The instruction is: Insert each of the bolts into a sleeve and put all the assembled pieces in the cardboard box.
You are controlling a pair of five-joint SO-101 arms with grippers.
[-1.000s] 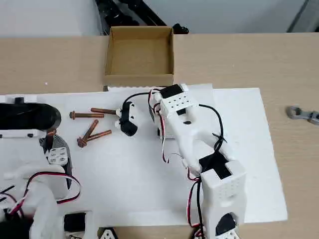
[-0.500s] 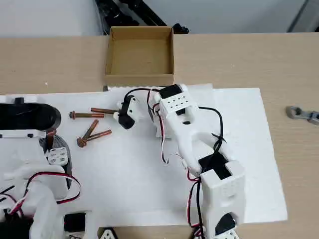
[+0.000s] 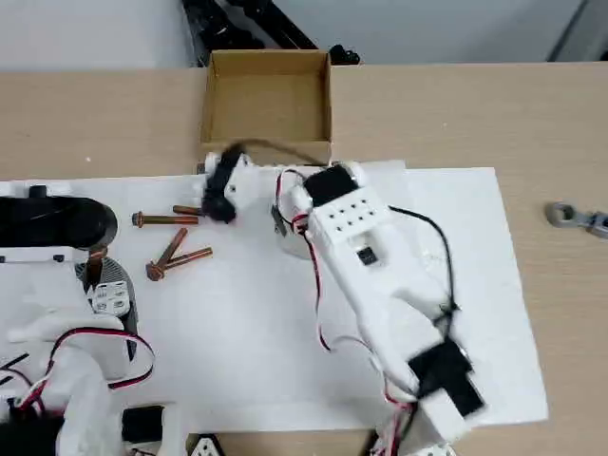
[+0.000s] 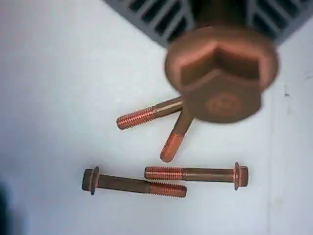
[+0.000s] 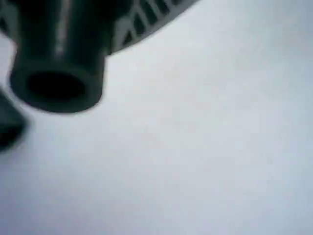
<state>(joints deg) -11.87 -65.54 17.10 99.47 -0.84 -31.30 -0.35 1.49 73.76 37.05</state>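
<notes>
High: right tool (image 3: 223,186) sits over the white sheet (image 3: 456,285), just in front of the cardboard box (image 3: 266,150), beside four loose bolts (image 3: 166,219).
Left wrist: left tool (image 4: 220,14) clamped on a bolt (image 4: 221,73), head toward camera, above the loose bolts.
Right wrist: right tool clamped on a black sleeve (image 5: 57,73), bore facing camera.

No readable text, label, number or sign — on any surface, in any view
</notes>
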